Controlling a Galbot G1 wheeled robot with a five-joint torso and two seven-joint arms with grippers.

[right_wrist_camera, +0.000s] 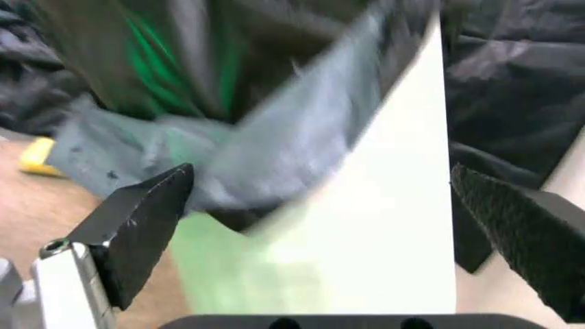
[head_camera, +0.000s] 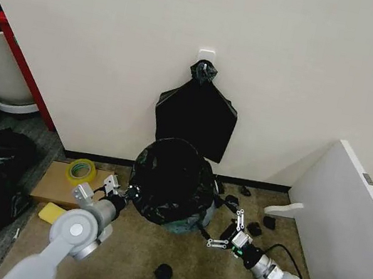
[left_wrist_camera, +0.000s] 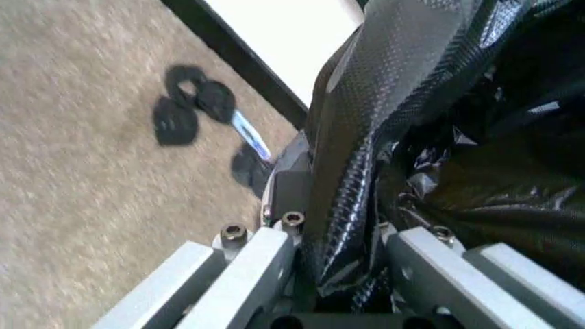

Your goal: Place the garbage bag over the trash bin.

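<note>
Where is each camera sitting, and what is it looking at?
Head view: up high, looking down at the garbage bag on the trash bin; both arms show.
Left wrist view: on the left end effector, which pinches the garbage bag.
Right wrist view: between open fingers, facing the trash bin.
Shared: garbage bag.

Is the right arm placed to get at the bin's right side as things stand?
Probably yes. The right pincer, open, sits at about rim height beside the bin with bare floor between; the bag already drapes most of the bin.
</note>
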